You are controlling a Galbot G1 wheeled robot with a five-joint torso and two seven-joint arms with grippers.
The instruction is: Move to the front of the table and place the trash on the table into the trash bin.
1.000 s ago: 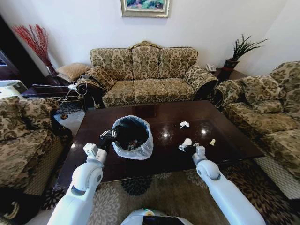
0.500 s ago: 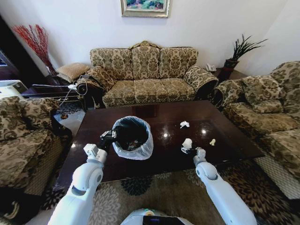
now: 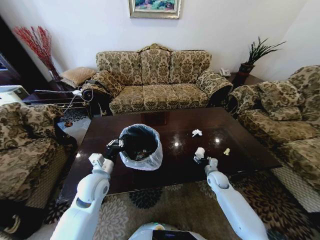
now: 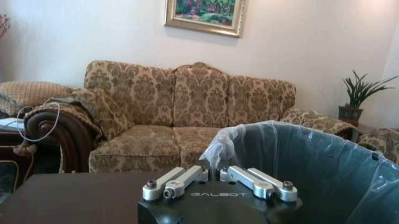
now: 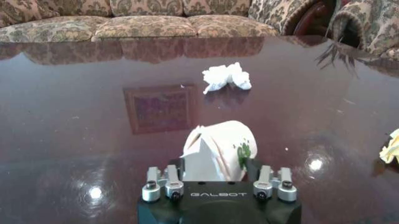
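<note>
The right tool (image 5: 218,170) has advanced to straddle the white cup (image 5: 219,149) lying on the surface (image 3: 240,142), jaws wide, ready to grasp; the left tool (image 3: 116,146) pinches the trash bin (image 3: 141,146) liner.

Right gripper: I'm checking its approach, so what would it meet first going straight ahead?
The right gripper would probably meet the white cup first, lying on its side directly before it; the crumpled white paper lies farther along the table.

"GALBOT" — on the left hand (image 4: 218,179) and right hand (image 5: 217,169) housings.
</note>
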